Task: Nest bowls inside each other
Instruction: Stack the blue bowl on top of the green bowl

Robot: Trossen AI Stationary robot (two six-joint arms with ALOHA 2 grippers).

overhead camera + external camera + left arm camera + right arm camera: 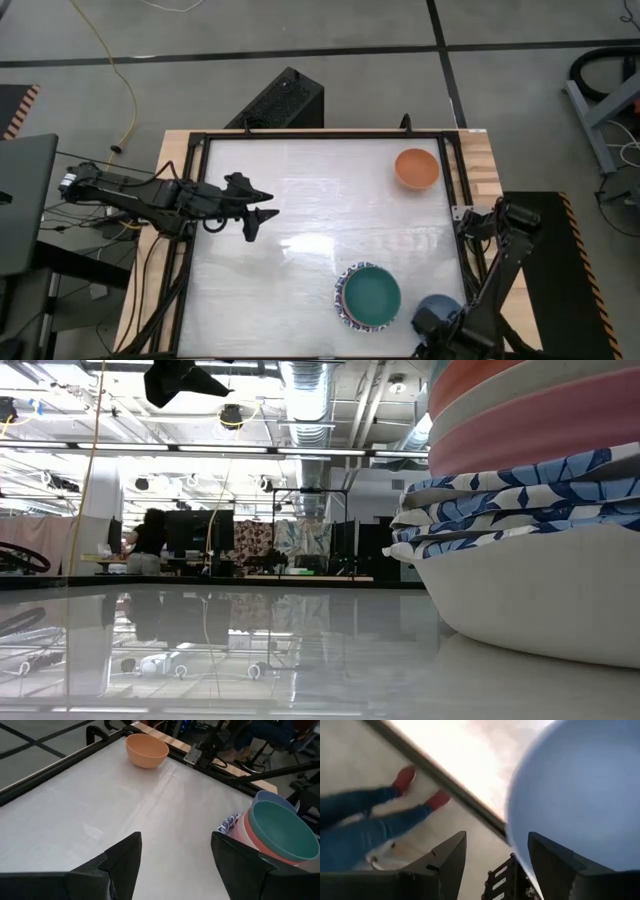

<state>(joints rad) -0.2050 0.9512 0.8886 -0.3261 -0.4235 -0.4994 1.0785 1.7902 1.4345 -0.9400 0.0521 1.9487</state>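
Right gripper (495, 865) has its fingers apart beside the blue bowl (437, 310) at the table's near edge — one nudge could tip it off. Left gripper (255, 215) is apart too, empty — waiting mid-table.

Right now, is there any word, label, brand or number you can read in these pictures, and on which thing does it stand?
None can be read.
The orange bowl, teal bowl and blue bowl carry no writing.
The patterned bowls show only blue leaf shapes, no letters.
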